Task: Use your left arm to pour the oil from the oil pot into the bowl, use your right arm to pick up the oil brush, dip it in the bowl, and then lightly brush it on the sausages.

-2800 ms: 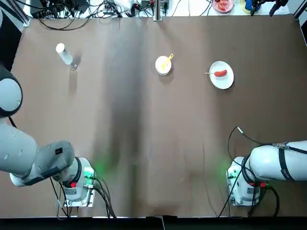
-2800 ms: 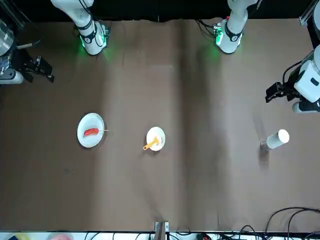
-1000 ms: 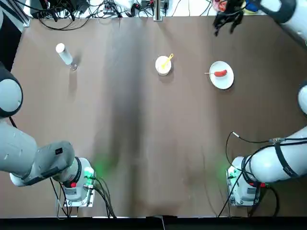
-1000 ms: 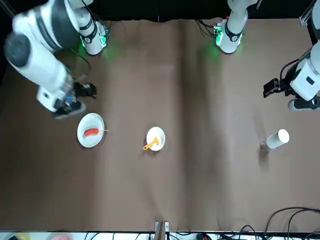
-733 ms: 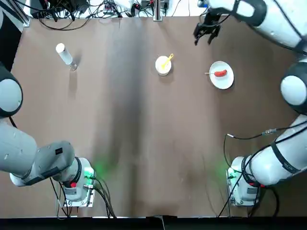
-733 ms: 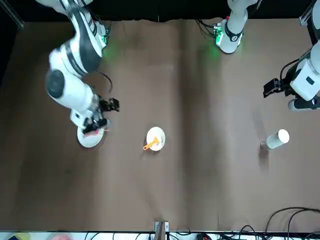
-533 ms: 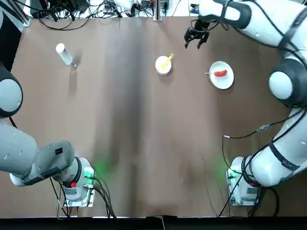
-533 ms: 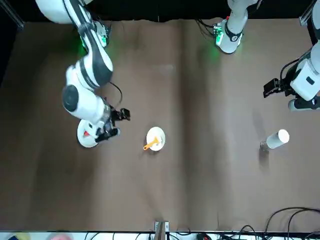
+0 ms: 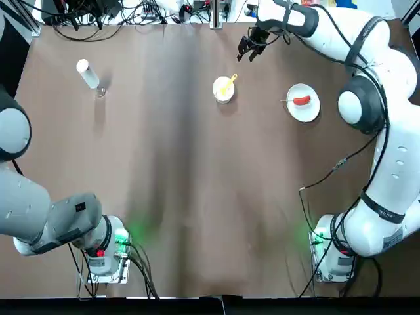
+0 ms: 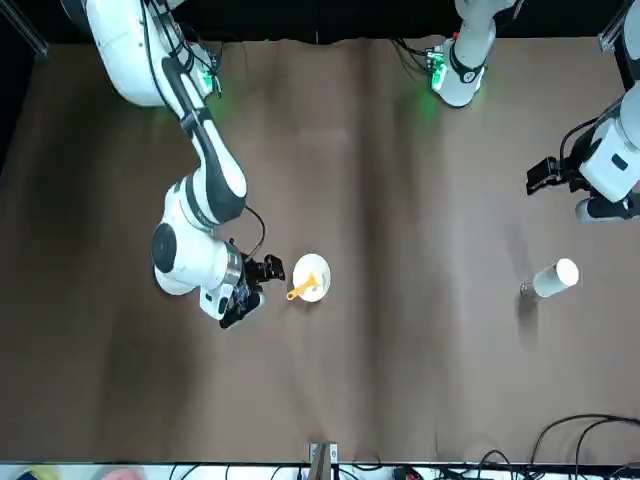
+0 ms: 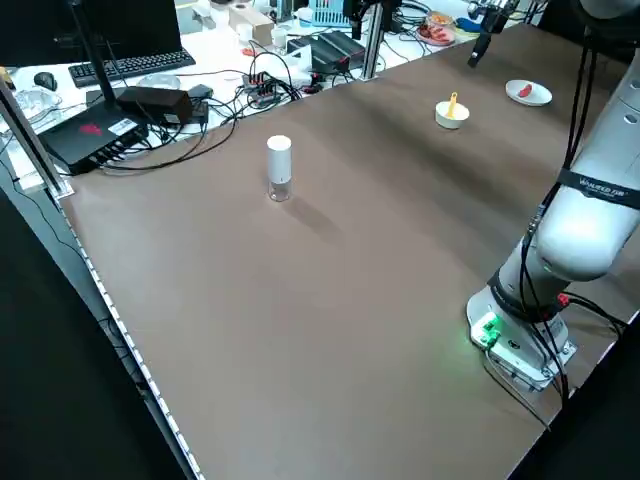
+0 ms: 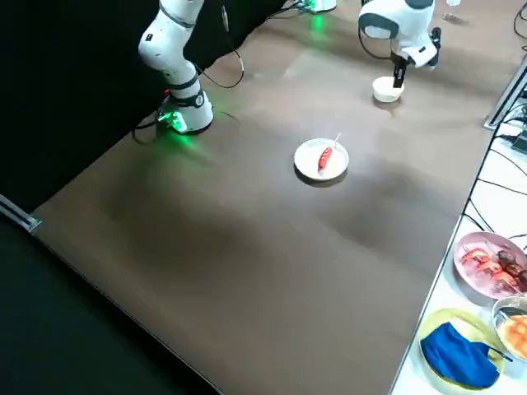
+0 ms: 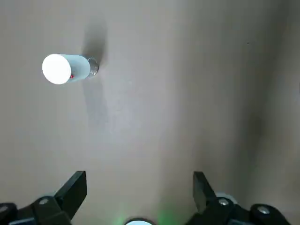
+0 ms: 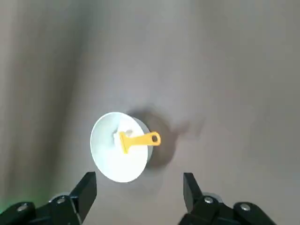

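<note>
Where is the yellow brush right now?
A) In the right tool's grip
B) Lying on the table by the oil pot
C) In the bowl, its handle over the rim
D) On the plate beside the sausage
C: the brush sits in the bowl, handle sticking out past the rim.

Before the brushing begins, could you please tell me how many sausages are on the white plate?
1: a red sausage on a thin skewer, lying on the white plate. None seems hidden there.

Robotics lab: paired arms [image 9: 387, 138], tangled cables [image 11: 255, 95], monitor [image 11: 110, 30].
</note>
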`<state>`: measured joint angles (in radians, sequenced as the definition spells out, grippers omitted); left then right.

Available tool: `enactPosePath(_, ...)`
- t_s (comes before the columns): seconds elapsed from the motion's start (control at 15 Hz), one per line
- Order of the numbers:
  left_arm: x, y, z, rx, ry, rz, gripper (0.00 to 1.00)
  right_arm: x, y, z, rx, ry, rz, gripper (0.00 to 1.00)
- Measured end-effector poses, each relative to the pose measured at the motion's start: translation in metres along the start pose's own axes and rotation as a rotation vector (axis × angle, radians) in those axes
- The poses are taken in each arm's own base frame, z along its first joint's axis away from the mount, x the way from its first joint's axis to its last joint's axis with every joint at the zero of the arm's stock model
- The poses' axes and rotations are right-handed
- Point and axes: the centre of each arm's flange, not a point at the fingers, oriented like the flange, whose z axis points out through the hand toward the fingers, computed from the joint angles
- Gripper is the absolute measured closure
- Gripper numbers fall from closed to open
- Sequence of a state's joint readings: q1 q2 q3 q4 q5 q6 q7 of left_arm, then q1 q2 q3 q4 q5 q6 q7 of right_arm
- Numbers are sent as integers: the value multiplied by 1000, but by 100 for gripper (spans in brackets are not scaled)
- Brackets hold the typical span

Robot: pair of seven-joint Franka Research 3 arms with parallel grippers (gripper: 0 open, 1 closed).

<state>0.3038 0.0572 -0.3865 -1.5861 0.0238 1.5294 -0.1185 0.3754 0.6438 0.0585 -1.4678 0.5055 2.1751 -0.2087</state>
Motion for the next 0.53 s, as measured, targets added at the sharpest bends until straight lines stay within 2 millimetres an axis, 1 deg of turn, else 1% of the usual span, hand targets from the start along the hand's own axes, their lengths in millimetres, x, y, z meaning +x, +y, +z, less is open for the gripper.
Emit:
enactPosePath(0.13, 0, 0, 1, 1, -2, 0, 0, 2, 12, 22, 67, 12, -31, 19)
enactPosePath(0.2, 0, 0, 1, 1, -3, -1, 0, 2, 18, 35, 100, 17, -43, 24)
enactPosePath(0.27, 0, 0, 1, 1, -3, -1, 0, 3, 26, 47, 126, 20, -53, 24)
enactPosePath(0.33, 0, 0, 2, 1, -3, -1, 0, 3, 32, 56, 140, 19, -64, 31)
enactPosePath(0.4, 0, 0, 2, 1, -4, -1, 0, 3, 37, 63, 148, 17, -73, 41)
enactPosePath(0.47, 0, 0, 2, 1, -5, 0, 0, 4, 40, 66, 153, 18, -81, 44)
enactPosePath(0.53, 0, 0, 2, 1, -5, 0, 0, 4, 42, 68, 156, 18, -89, 45)
